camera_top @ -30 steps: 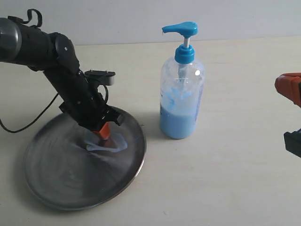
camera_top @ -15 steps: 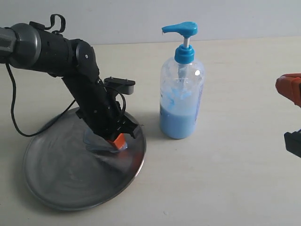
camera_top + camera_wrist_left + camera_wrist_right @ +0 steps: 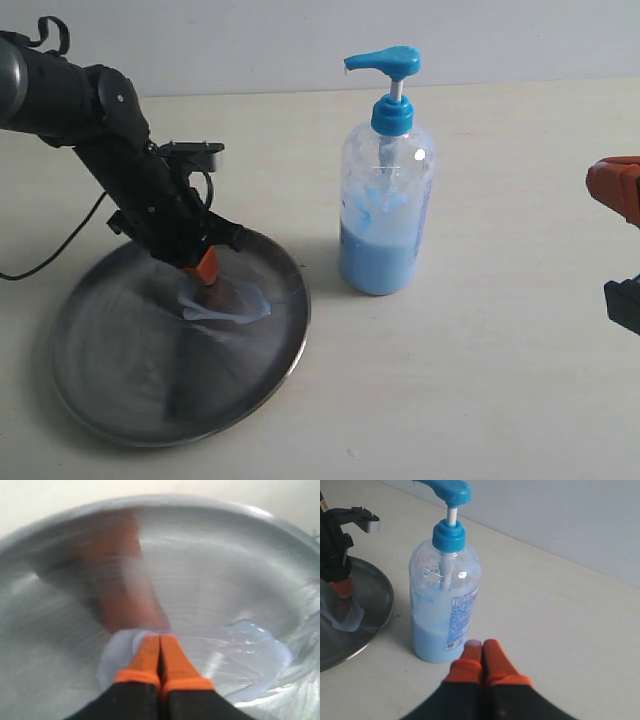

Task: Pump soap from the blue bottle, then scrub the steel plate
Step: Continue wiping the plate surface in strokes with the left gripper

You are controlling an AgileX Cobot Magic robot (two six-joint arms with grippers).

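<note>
On pale desk (image 3: 500, 380): pressing closed, empty left gripper (image 3: 160, 652) into soap (image 3: 235, 302) on steel plate (image 3: 110, 370), front-left corner, for scrubbing; parking right gripper (image 3: 481, 652), closed empty, clear of blue bottle (image 3: 387, 210).

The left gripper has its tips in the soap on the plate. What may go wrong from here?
1. The soap lies near the thin rim of the steel plate; a wide stroke may push it onto the table.
2. The left gripper, shut, touches a plate that seems to lie loose; it may slide or tilt.
3. The blue bottle stands close beside the plate; a sliding plate or the arm might knock it over.
</note>
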